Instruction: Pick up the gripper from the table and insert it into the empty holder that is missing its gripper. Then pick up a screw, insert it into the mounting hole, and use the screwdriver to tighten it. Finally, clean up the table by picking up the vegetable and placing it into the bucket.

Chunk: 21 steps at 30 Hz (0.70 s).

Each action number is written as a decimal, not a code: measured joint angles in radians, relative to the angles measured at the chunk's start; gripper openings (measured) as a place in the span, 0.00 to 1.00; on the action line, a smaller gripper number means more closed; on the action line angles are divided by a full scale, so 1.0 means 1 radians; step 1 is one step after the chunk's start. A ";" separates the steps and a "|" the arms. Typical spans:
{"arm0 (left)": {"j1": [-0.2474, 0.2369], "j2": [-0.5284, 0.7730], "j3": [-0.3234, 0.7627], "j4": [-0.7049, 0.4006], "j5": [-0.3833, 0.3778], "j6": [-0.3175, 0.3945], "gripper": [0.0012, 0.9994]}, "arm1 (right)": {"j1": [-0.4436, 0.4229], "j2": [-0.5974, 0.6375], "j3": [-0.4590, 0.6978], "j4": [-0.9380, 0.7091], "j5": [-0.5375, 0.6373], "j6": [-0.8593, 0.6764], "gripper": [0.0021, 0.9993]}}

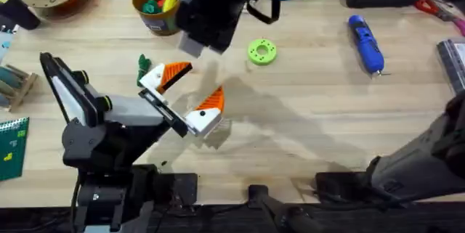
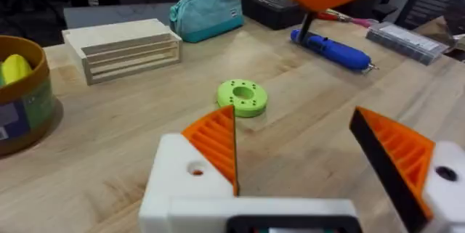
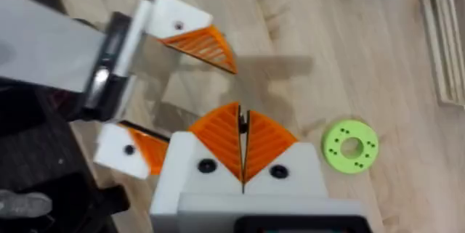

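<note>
Left gripper (image 1: 190, 93) wide open, holding nothing, low over table (image 1: 312, 117). Right gripper (image 3: 243, 157) pads closed on a small dark screw, hovering above it. Screwdriver (image 1: 365, 43) well off; bucket (image 1: 155, 6) beyond left gripper.

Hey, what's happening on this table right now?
Two robot arms are working over a wooden table. The left gripper sits low, open and holding nothing. The right gripper hangs above it, shut. The blue screwdriver lies untouched at the far right, and the bucket holds green and yellow toy pieces.
</note>
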 joint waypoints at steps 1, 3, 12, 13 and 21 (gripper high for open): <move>0.000 0.000 0.000 0.000 0.000 0.000 0.97 | 0.010 0.005 0.020 -0.013 0.000 0.007 0.00; 0.000 0.000 0.000 0.000 0.000 0.000 0.97 | 0.024 0.022 0.063 -0.040 0.000 0.018 0.00; 0.000 0.000 0.000 0.000 0.000 0.000 0.97 | 0.078 0.172 0.254 -0.143 0.000 0.041 0.00; 0.000 0.000 0.000 0.000 0.000 0.000 0.97 | 0.083 0.190 0.278 -0.155 0.000 0.042 0.00; 0.000 0.000 0.000 0.000 0.000 0.000 0.97 | 0.099 0.301 0.427 -0.160 0.001 0.043 0.00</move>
